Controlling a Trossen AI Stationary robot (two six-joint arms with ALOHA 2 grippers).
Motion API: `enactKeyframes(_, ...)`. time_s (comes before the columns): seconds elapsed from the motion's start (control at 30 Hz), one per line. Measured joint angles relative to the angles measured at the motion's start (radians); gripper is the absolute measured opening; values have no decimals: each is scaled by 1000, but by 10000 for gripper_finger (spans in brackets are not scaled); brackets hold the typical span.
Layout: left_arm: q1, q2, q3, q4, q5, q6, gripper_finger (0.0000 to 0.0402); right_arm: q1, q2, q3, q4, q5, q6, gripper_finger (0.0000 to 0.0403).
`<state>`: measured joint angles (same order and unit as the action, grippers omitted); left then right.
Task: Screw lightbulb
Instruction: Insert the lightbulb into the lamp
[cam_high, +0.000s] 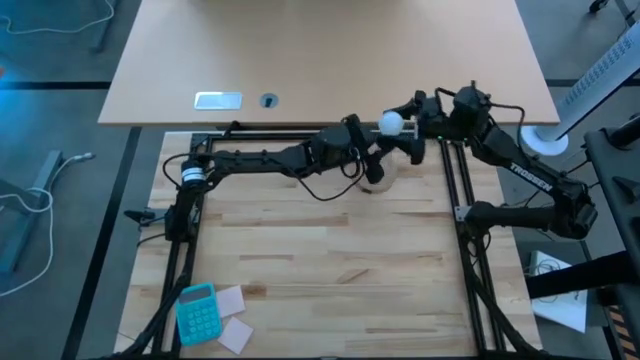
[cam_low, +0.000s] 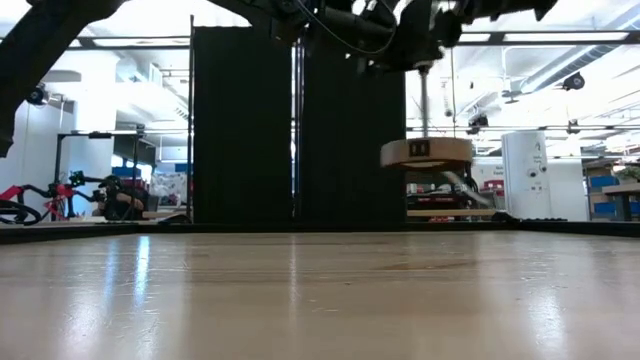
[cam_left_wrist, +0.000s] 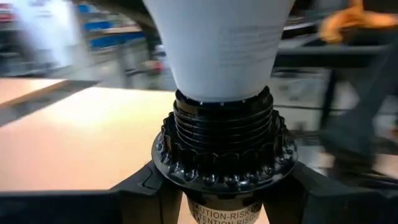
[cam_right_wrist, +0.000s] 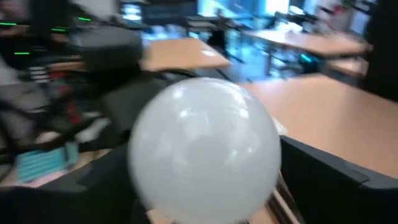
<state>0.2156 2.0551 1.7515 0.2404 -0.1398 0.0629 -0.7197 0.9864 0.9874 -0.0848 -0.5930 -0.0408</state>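
Observation:
The lightbulb (cam_high: 390, 123), a glossy white globe, stands with its neck (cam_left_wrist: 221, 56) in the black socket (cam_left_wrist: 224, 149) of the wooden disc stand (cam_low: 425, 153). The stand is off the table, its thin post (cam_low: 424, 100) running up to the grippers. My left gripper (cam_high: 377, 160) reaches from the table's left and is shut on the socket. My right gripper (cam_high: 402, 130) reaches from the right and is opening around the bulb's globe (cam_right_wrist: 205, 149). Both are over the table's far right part. My left gripper pinches the black socket below its ribbed collar (cam_left_wrist: 224, 208), one finger (cam_left_wrist: 140, 190) on each side. The fingers come level from the table's left. The stand hangs upright below the hold, its disc clear of the table. My right gripper is letting go of the white globe (cam_right_wrist: 261, 155) between its two fingers (cam_right_wrist: 323, 177), which stand on opposite sides of it. The fingers come roughly level from the table's right. The bulb is upright, its neck down in the socket.
A teal calculator (cam_high: 196, 312) and pale paper notes (cam_high: 233, 318) lie at the table's near left. Black frame rails (cam_high: 462, 230) run along the table's sides. A second tabletop (cam_high: 330, 60) lies beyond the far edge.

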Motion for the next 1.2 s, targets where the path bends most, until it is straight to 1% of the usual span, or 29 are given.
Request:
enactKeyframes(0.07,-10,0,-1,2,97,-4,158,-21,-27,0,-14,-107,-13,364)
enactKeyframes(0.17,-24,4,-4,3,246,-26,158,-45,-42,0,-2,-363,-9,369)
enactKeyframes(0.2,-30,4,-4,6,277,-32,158,-49,-43,0,10,-442,6,369)
enactKeyframes(0.27,-43,4,-4,17,290,-36,158,-50,-43,1,15,-551,27,367)
enactKeyframes(0.37,-60,4,-5,35,312,-32,158,-49,-35,1,12,-635,28,363)
enactKeyframes(0.5,-78,5,-5,83,315,-42,158,-44,-13,1,9,-693,19,355)
enactKeyframes(0.7,-91,5,-6,70,320,-54,158,-44,0,1,14,-693,16,329)
enactKeyframes(0.8,-91,5,-5,74,321,-58,158,-44,-1,1,14,-685,16,305)
enactKeyframes(0.9,-91,5,-6,72,277,-65,158,-44,-1,1,14,-643,16,273)
enactKeyframes(1.0,-82,5,-6,72,206,-83,158,-44,-3,1,13,-564,14,245)
enactKeyframes(1.1,-58,5,-5,73,132,-116,158,-44,-3,1,13,-461,-11,232)
enactKeyframes(1.2,-32,5,-5,73,61,-132,158,-45,-3,1,13,-296,-26,234)
